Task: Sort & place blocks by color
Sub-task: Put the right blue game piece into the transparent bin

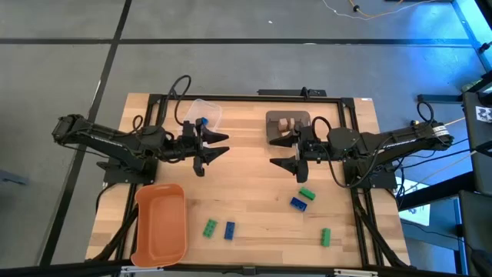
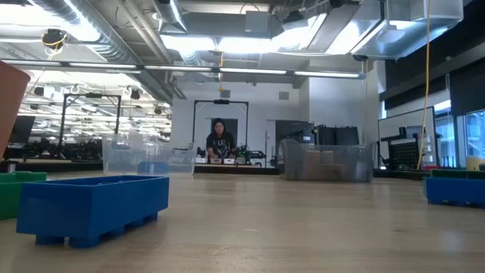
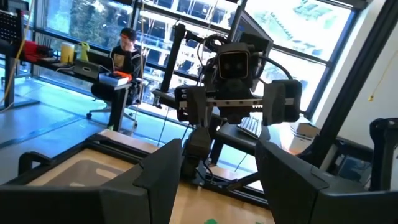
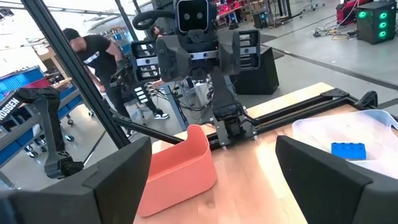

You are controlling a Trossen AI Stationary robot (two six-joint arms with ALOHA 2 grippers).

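Observation:
Loose blocks lie flat on the wooden table near its near edge: a green block [image 1: 210, 227] beside a blue block [image 1: 230, 229], a green block [image 1: 307, 194] against a blue block [image 1: 298, 203], and a single green block [image 1: 326, 237]. A blue block [image 1: 202, 121] lies in the clear tub [image 1: 209, 109], also seen as the blue block [image 4: 348, 150]. Tan blocks [image 1: 286, 123] lie in the grey tray [image 1: 298, 118]. My left gripper [image 1: 214, 152] and my right gripper [image 1: 277, 152] face each other over the table's middle, both open and holding nothing.
The orange tray [image 1: 161, 223] stands at the near left corner, seen from the right wrist as the orange tray [image 4: 180, 168]. A black frame runs around the table's edges. Bare wood lies between the two grippers. People are in the room beyond the table.

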